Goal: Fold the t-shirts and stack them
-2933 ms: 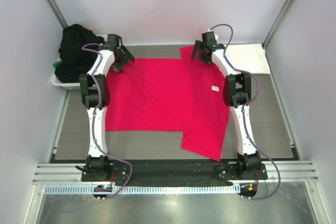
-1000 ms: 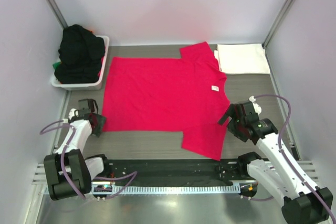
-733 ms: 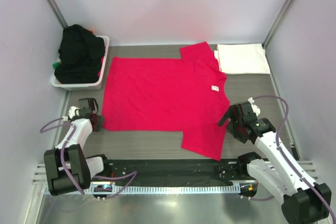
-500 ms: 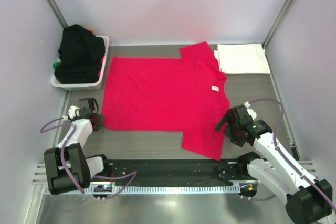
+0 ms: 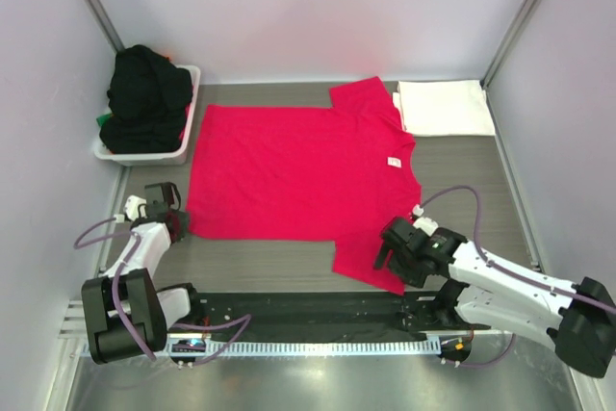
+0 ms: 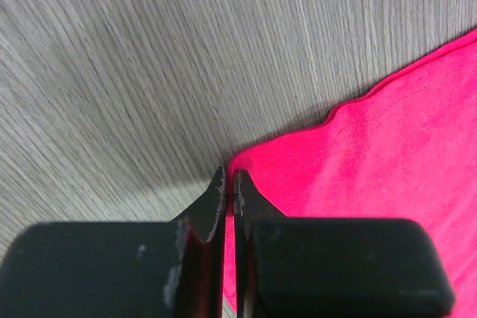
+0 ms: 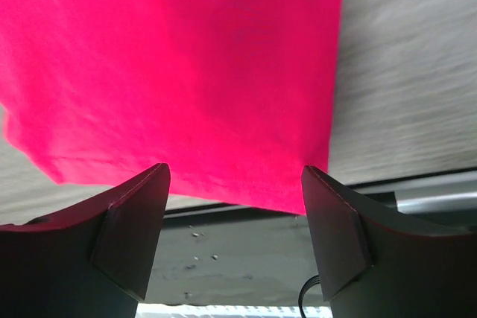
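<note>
On the table (image 5: pixel 472 180) a red shirt (image 5: pixel 298 170) lies spread flat, its collar toward the right side and its hem toward the left. One sleeve (image 5: pixel 371 259) points at the near edge and the other at the far wall. At the shirt's near left corner the left gripper (image 6: pixel 229 184) sits low on the wood, its fingers pressed together with a strip of red cloth pinched between them. Near the right base, the right gripper (image 7: pixel 235 176) hangs over the tip of the near sleeve with its fingers standing wide apart. The sleeve's edge lies between them in the wrist view, and whether they touch it cannot be told. A white shirt (image 5: pixel 443 106) lies folded in a neat rectangle at the far right corner, just beside the far sleeve. A white basket (image 5: pixel 183 137) stands at the far left, beside the hem, heaped with a black shirt (image 5: pixel 144 93); a bit of green cloth (image 5: pixel 103 120) shows at its left side.
</note>
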You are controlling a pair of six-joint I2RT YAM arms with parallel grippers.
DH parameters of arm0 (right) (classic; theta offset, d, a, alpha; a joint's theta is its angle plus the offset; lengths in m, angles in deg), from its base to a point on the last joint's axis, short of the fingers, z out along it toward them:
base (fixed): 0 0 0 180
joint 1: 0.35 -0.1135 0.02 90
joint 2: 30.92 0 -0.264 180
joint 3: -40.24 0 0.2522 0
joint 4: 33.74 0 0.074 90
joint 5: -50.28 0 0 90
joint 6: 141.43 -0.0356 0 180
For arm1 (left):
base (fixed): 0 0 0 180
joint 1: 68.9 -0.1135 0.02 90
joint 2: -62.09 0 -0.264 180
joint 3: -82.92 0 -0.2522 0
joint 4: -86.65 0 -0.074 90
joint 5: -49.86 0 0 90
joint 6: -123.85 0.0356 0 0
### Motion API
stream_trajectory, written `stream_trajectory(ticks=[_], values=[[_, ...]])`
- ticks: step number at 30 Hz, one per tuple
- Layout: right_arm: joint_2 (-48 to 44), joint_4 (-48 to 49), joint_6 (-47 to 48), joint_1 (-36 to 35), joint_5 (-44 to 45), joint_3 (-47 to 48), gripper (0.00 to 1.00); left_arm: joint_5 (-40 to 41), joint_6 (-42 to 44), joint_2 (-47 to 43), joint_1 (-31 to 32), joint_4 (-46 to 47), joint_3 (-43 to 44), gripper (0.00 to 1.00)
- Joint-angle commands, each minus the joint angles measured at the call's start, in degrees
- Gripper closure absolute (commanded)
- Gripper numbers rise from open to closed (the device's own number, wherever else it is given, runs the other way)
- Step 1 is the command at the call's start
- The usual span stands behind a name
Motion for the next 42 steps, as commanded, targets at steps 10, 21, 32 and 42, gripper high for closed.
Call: stream_trajectory(ticks=[10,21,32,42], values=[[5.17,1.99,-13.59,-10.32,6.76,-3.21,0.69,1.38,1.07,-1.01,-0.25,-0.45,-1.65,1.00],[4.47,-8.89,-11.13,-10.67,12.73,10.40,0.99,-3.19,1.42,-11.90,-0.25,-12.12,2.91,1.00],[15.80,-11.82,5.47,0.63,21.80,34.03,0.99,-5.91,5.81,-7.26,-0.25,-18.37,15.82,1.00],[32.06,-7.32,24.38,16.91,18.98,53.12,0.99,-10.05,10.65,12.34,-0.16,-17.67,27.96,1.00]])
